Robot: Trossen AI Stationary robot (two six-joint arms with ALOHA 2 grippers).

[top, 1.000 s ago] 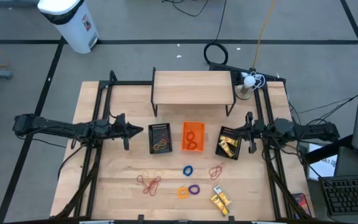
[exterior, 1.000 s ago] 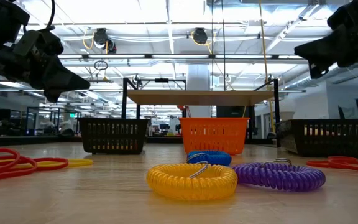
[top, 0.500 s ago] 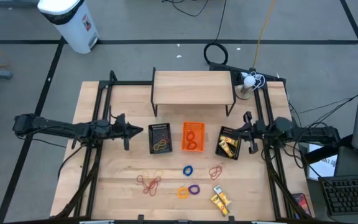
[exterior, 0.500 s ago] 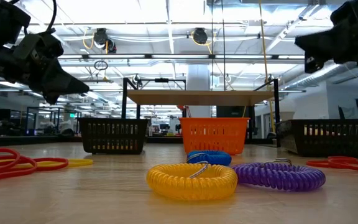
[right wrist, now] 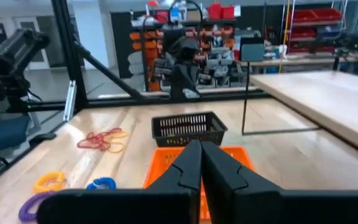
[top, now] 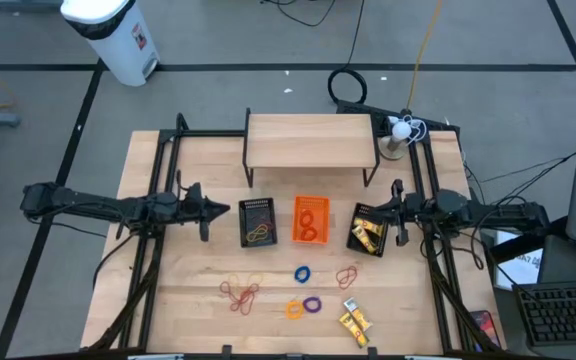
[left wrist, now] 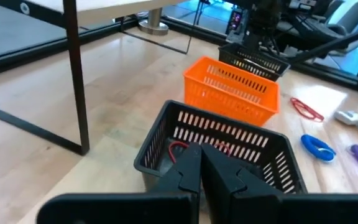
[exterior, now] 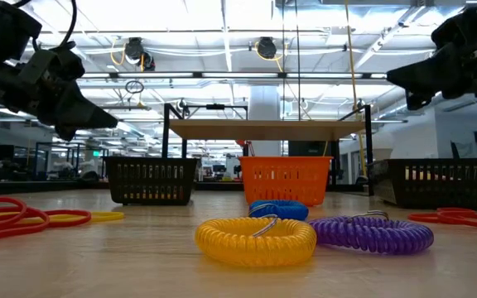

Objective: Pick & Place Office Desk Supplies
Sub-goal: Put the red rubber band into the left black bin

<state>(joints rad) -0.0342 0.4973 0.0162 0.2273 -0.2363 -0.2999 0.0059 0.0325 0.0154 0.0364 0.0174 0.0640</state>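
The sorting looks partly done. Taking the orange tray (top: 310, 220) as the landmark: the black mesh tray on its left (top: 258, 222) already holds a few bands, yellow and red, the orange tray itself shows a couple of ring shapes inside, and the black mesh tray on its right (top: 370, 230) holds yellow oblong pieces.

A good share is still loose on the tabletop (top: 188, 300), all on the near side of the orange tray. The blue ring (top: 302, 273) lies closest to it, with the orange ring (top: 294, 309) and purple ring (top: 313, 304) side by side a little farther on. The red and orange bands (top: 240, 292) lie in a tangle off toward the left, a small red band cluster (top: 347, 276) off toward the right, and the yellow pieces (top: 354, 320) farthest from the tray, to the right. By my judgement roughly half remains.

The left hand (top: 222, 209) hangs left of the trays, fingers pressed together and holding nothing; the right hand (top: 394, 211) hangs just right of the right mesh tray, likewise closed and empty.

The tabletop is pale wood in a black frame, with a small wooden shelf (top: 311, 140) behind the trays. Beyond lie grey floor, a white bin (top: 113, 35) and cables; the low view shows a bright workshop hall.
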